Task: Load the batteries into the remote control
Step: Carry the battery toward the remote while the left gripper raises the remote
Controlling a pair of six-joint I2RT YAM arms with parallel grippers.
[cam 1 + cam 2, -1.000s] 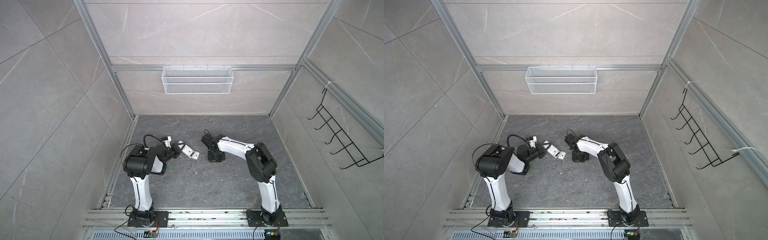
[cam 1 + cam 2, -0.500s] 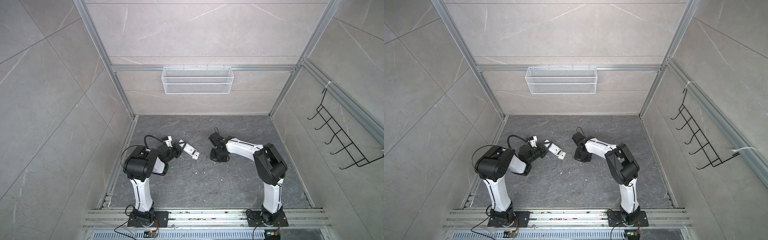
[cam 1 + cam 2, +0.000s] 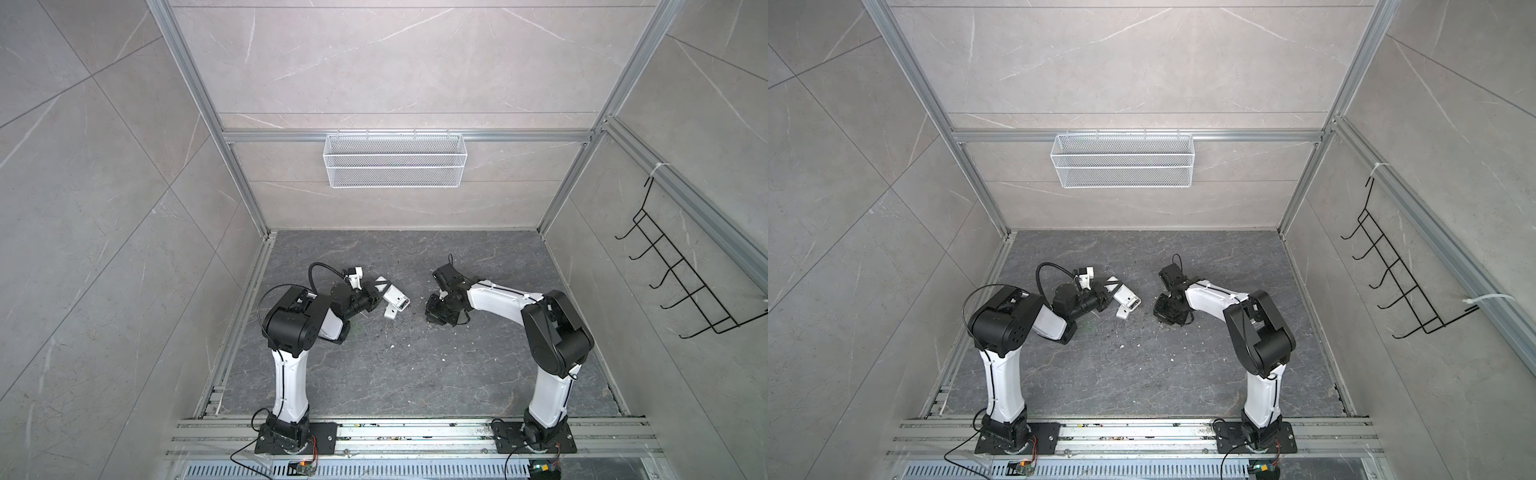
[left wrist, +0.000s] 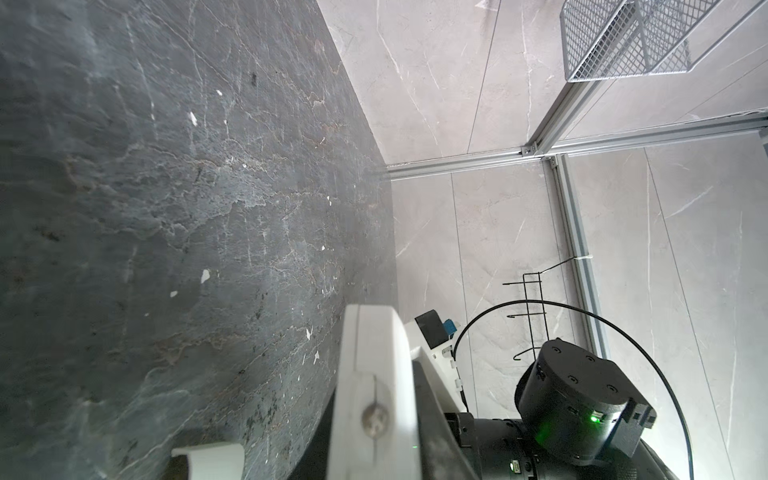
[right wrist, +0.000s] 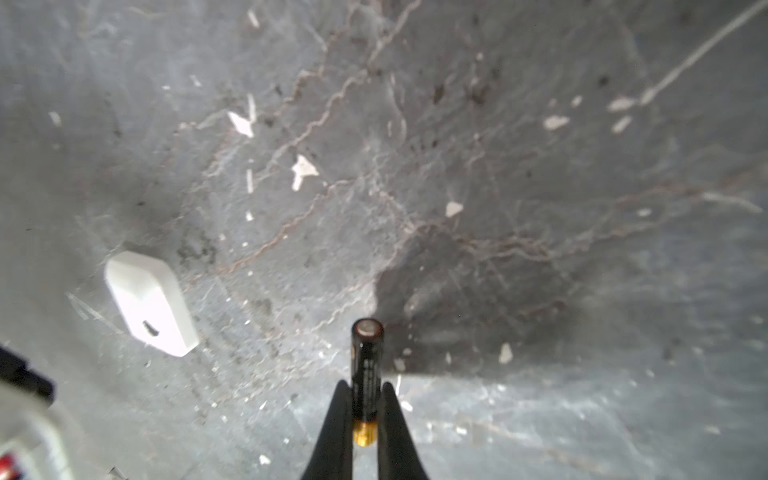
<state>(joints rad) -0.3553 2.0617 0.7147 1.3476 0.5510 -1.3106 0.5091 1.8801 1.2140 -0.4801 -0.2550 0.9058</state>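
One battery (image 5: 366, 357) (base half-hidden) in right gripper (image 5: 365, 385)

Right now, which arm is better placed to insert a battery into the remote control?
Right. The right end effector is shut on a battery, near the remote control, which the left end effector grips.

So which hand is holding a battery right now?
The right hand: it pinches a dark battery with a copper-orange end. The left hand grips the white remote control instead.
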